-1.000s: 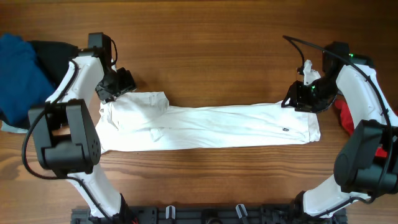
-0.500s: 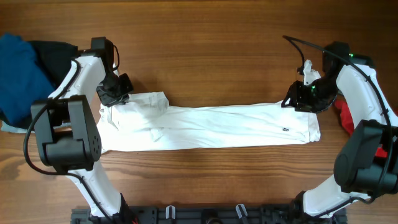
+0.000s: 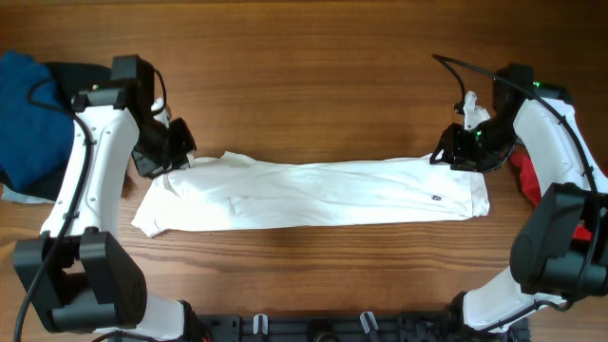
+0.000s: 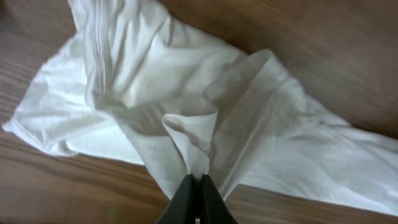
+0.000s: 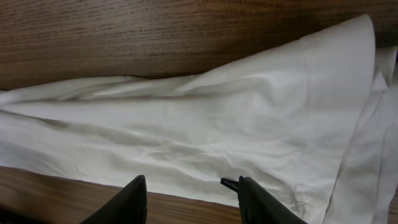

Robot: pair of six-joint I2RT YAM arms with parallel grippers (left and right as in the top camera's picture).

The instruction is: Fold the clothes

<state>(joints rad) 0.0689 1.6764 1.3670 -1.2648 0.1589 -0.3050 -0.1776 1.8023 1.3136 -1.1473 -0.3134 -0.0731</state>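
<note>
**When the Left End Is Pinched: Drawing the Shirt Flat for the Cross Fold**

While the left gripper [image 4: 196, 186] stands closed on a small peak of white cloth, the white shirt [image 3: 313, 195] lies as a long strip across the middle of the desk [image 3: 313, 57]. It runs from near the left edge to near the right edge. The pinched end bunches into loose ridges beside the grip. The rest of the strip lies fairly flat.

1. Judge the grip first. The pinch appears to take only a narrow tuck, so a fast pull would likely slip it or drag a single layer. Move slowly and low.
2. Carry the left end so that all layers travel together. The ridges near the left edge call for smoothing before any crease is set.
3. The right gripper [image 5: 191, 182] hangs over the right end of the strip with its jaws apart and nothing between them. Whether it touches the cloth cannot be told. It is probably best used to pin or take that end as an anchor.
4. Avoid the red garment [image 3: 521, 176] at the right edge, just beside the strip's end, and the blue cloth [image 3: 24, 104] at the far left corner.
</note>
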